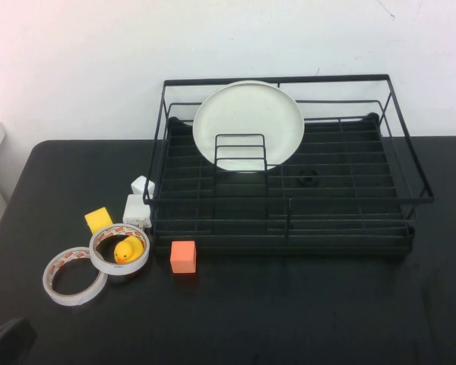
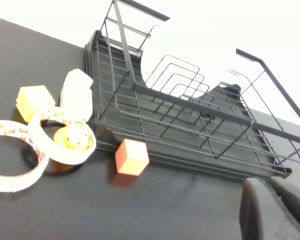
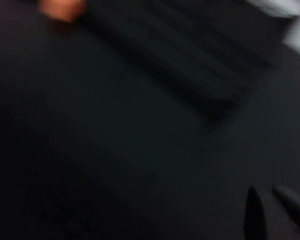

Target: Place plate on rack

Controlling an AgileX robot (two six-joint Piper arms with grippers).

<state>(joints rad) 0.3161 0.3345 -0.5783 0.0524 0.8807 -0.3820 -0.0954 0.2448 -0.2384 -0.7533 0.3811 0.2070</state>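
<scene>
The white plate (image 1: 247, 114) stands on edge inside the black wire rack (image 1: 289, 200), leaning against the back left railing behind the small upright divider (image 1: 241, 152). It also shows in the left wrist view (image 2: 190, 45) inside the rack (image 2: 190, 102). My left gripper (image 2: 270, 182) is shut and empty, well above the table's front left corner (image 1: 7, 341), well away from the rack. My right gripper (image 3: 264, 191) is shut and empty over the dark table; it is out of the high view.
In front of the rack's front left corner lies an orange cube; left of the rack lie a yellow cube (image 1: 99, 220), two tape rolls (image 1: 74, 275), one ringing a yellow duck (image 1: 128, 249), and white adapters (image 1: 137, 211). A small black ring (image 1: 308, 180) lies on the rack floor.
</scene>
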